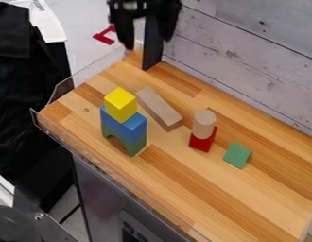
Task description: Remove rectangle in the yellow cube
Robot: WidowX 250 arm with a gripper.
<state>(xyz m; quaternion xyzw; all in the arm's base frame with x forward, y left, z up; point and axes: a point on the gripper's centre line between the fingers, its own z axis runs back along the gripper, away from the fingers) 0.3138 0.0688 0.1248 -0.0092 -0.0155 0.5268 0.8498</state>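
One black gripper [147, 41], top centre, jaws apart, yellow cube [120, 105] atop blue block [124, 124] on green arch [131, 145], wooden block [160, 109] right

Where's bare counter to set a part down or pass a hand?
Biggest patch: wooden counter from the green wooden wedge to the near edge. Narrower: strip between the whitewashed plank wall and the pale wooden cylinder. Crowded: yellow cube stacked on blue block, with the pale rectangular wooden block close by.
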